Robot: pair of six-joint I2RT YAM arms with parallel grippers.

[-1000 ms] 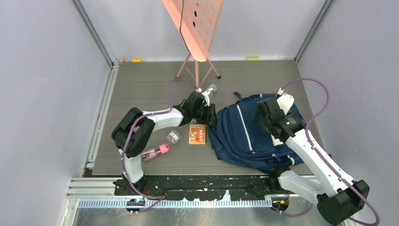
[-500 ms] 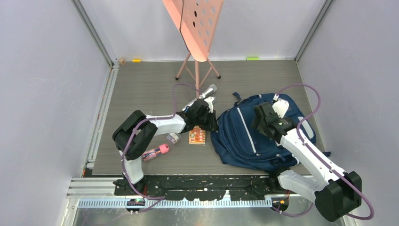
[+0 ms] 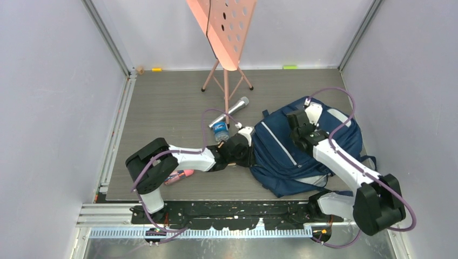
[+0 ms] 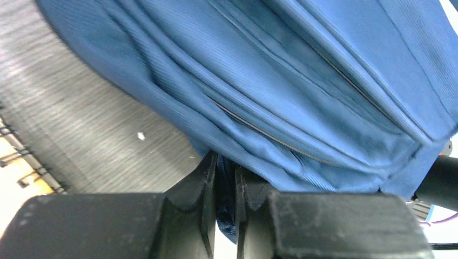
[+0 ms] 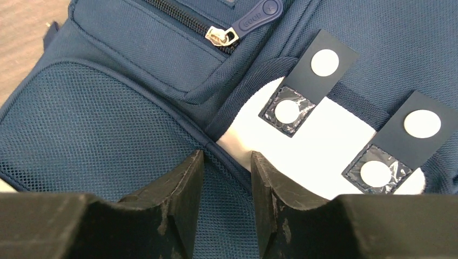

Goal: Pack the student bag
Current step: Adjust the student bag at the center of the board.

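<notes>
The student bag (image 3: 318, 141), navy blue with grey stripes, lies flat on the right half of the table. My left gripper (image 3: 248, 145) is at its left edge; in the left wrist view it (image 4: 226, 162) is shut on a fold of the bag's blue fabric (image 4: 281, 81). My right gripper (image 3: 297, 120) is down on the bag's upper part. In the right wrist view its jaws (image 5: 227, 156) stand narrowly apart against the mesh pocket (image 5: 108, 118), a seam running between them. A zip pull (image 5: 254, 16) and white patch (image 5: 324, 156) lie just beyond.
A silver microphone (image 3: 233, 109) and a small water bottle (image 3: 219, 129) lie left of the bag's top. A pink item (image 3: 179, 175) sits beside the left arm. A yellow spiral notebook edges into the left wrist view. An orange music stand (image 3: 224, 38) rises at the back.
The left gripper moved toward the front and shut on the bag's edge, uncovering the bottle. The bag shifted and turned. The right gripper moved left over the bag and its jaws narrowed.
</notes>
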